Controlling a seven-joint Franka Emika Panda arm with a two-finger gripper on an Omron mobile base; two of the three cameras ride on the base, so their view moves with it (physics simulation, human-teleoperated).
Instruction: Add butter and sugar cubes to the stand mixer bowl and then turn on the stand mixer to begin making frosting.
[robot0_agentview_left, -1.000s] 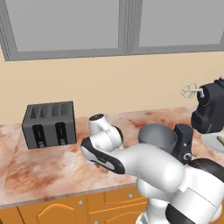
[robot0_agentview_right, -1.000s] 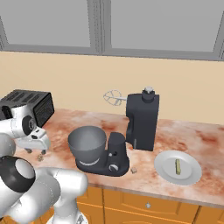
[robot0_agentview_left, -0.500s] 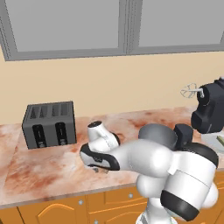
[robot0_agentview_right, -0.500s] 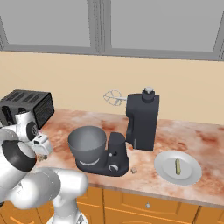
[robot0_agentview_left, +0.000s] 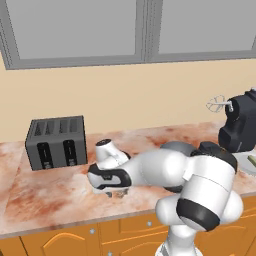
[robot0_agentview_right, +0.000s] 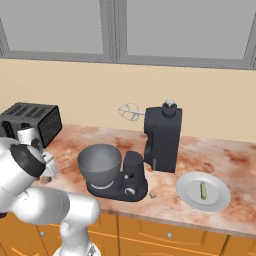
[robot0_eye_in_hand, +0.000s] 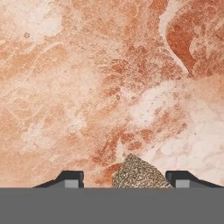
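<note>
A tan speckled sugar cube (robot0_eye_in_hand: 141, 176) lies on the counter between my fingertips (robot0_eye_in_hand: 71, 179). The gripper (robot0_eye_in_hand: 125, 179) is open, low over the counter, with a gap left of the cube and the right tip close to it. From the side, the gripper (robot0_agentview_right: 44, 172) hangs just over that cube (robot0_agentview_right: 46, 179), left of the grey stand mixer bowl (robot0_agentview_right: 101, 161). A second sugar cube (robot0_agentview_right: 153, 194) lies right of the mixer's base. The dark stand mixer (robot0_agentview_right: 162, 137) has its head tilted up. The butter (robot0_agentview_right: 203, 190) lies on a white plate (robot0_agentview_right: 190, 199).
A dark grey four-slot toaster (robot0_agentview_left: 56, 142) stands at the back left, close behind my hand (robot0_agentview_left: 111, 180). The counter's front edge runs just below the gripper. My arm covers most of the bowl (robot0_agentview_left: 174, 146) in the left base view.
The hand has come down toward the counter in front of the toaster and now straddles the sugar cube. The mixer, bowl and plate have stayed put.
</note>
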